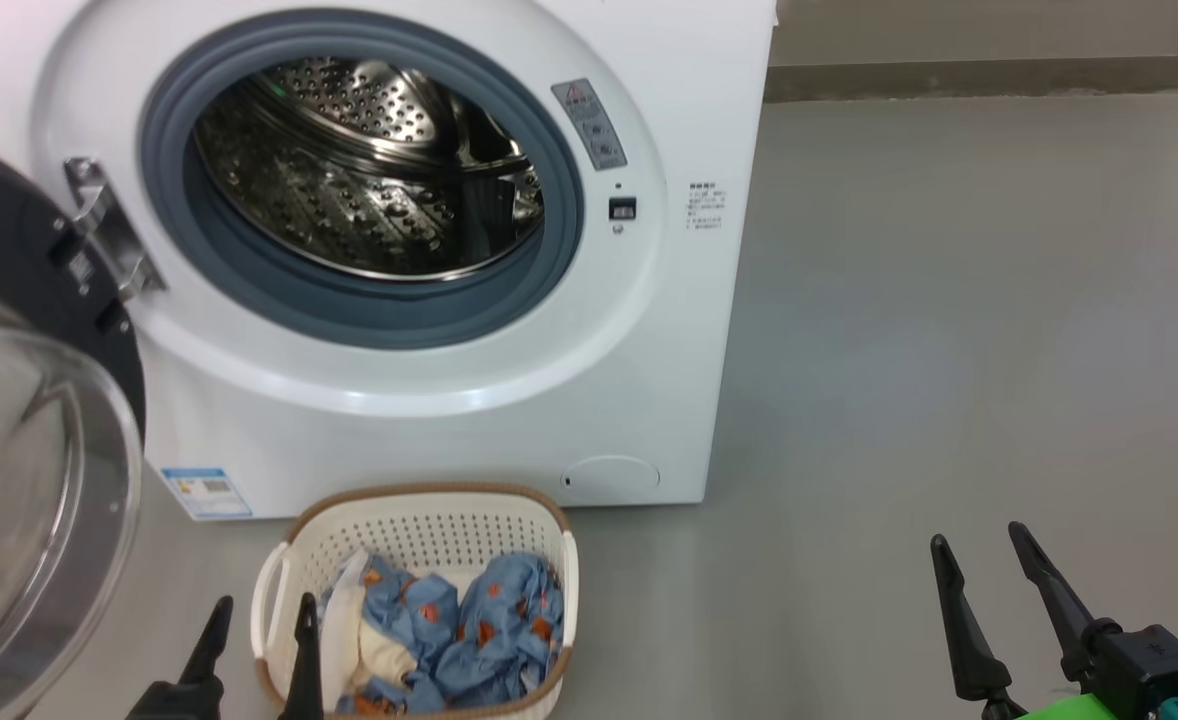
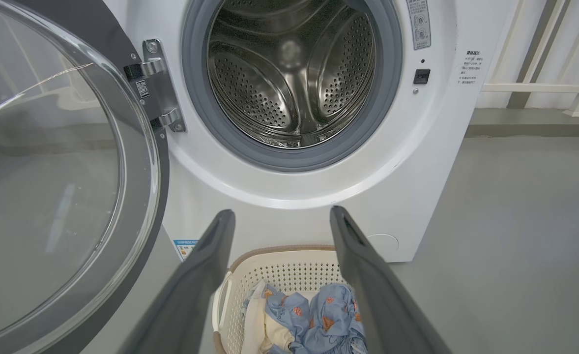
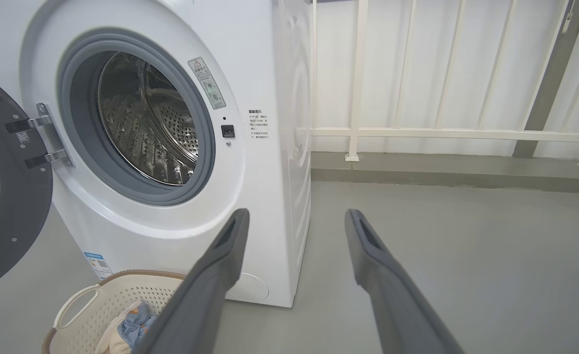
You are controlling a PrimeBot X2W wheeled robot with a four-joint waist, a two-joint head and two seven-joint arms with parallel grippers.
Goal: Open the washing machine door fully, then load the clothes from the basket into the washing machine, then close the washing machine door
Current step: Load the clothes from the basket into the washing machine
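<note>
The white washing machine (image 1: 509, 400) stands with its steel drum (image 1: 369, 170) bare and nothing inside. The washing machine door (image 1: 29, 480) is swung wide to the left on its hinge (image 2: 157, 86), glass bowl facing out. In front of the machine sits the cream basket (image 1: 419, 520) holding blue printed and cream clothes (image 1: 449, 630). My left gripper (image 1: 261, 605) is open in the air, short of the basket. My right gripper (image 1: 984, 545) is open over bare floor, well right of the basket (image 3: 98, 305).
Grey floor (image 1: 949, 350) stretches right of the machine. A white railing (image 3: 442, 132) and a low kerb run along the wall behind. The open door (image 2: 48, 187) takes up the space on the left.
</note>
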